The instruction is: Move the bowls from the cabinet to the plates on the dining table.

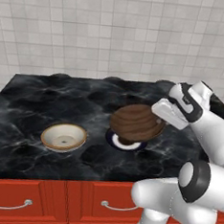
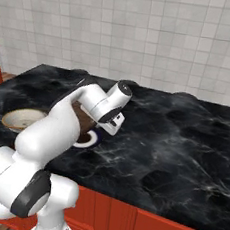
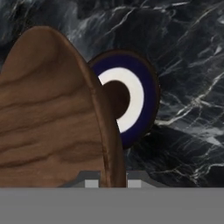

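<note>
My gripper is shut on the rim of the dark brown wooden bowl, which hangs tilted just above the blue-rimmed plate. In the hand view the rim of the wooden bowl sits between the fingertips of my gripper, and the blue-rimmed plate lies beyond it. The cream bowl with an ochre rim stands upright on the dining table, left of the plate. Whatever lies under it is hidden. In the right base view my arm covers most of the wooden bowl. The cabinet is in view.
Red drawer fronts with silver handles run under the table's front edge. A tiled wall stands behind the table. The black marble top stretches bare to the right of the plate.
</note>
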